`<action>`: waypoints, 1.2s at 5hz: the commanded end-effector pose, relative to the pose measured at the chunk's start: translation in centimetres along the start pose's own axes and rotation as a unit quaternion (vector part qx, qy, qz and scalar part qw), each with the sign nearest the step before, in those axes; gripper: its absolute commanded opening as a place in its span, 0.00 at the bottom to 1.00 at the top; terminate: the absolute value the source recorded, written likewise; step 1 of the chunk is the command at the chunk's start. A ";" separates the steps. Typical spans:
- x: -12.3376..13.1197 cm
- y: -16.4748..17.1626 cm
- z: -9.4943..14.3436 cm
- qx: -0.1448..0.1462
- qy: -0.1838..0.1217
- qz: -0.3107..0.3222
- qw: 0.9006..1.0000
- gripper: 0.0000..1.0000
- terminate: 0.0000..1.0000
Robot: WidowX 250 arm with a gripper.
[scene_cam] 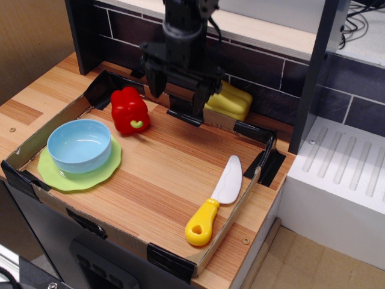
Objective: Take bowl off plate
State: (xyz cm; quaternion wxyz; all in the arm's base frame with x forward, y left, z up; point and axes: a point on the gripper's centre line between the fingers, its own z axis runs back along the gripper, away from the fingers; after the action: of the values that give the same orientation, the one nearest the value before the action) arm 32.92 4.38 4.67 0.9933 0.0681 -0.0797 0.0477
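**Desk:** What's on your screen, biggest first?

**Me:** The wooden table (180, 174) fills most of my view, fenced by a low cardboard wall (45, 129) taped black at the corners. Behind it runs a dark tiled backsplash (264, 69), and a white ribbed unit (343, 180) sits at the right.

**Desk:** And the hand?

**Me:** The hand (176, 91) hangs over the back of the table with its two dark fingers (154, 81) spread wide. I see nothing between them, and they appear to touch nothing. The arm above it is cut off by the top edge.

**Desk:** Where's the bowl?

**Me:** At the front left corner. The bowl (80, 144) sits upright on the plate (99, 171), well apart from the hand. I only see the plate's wavy green rim around the bowl; the rest is covered.

**Desk:** Anything else?

**Me:** A red toy pepper (130, 110) stands near the back, just left of and below the hand. A yellow block (231, 101) rests by the back wall; the right finger hides part of it, so I can't say what it is. A toy knife (215, 201), white blade and yellow handle, lies by the right wall with its handle toward the front corner.
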 end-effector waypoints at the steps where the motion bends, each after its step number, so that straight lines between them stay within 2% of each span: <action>1: -0.6 1.3 5.9 -0.032 -0.046 0.010 0.998 1.00 0.00; 2: -2.1 2.6 5.9 -0.024 -0.024 0.002 0.999 1.00 0.00; 3: -3.9 3.9 4.8 -0.020 0.002 0.018 1.000 1.00 0.00; 4: -5.1 5.2 3.9 -0.038 0.029 0.040 0.998 1.00 0.00; 6: -7.9 5.6 1.0 -0.032 0.070 0.068 0.995 1.00 0.00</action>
State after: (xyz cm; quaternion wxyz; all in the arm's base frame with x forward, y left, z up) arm 24.02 8.97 3.94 0.9929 0.0236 0.0022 0.1166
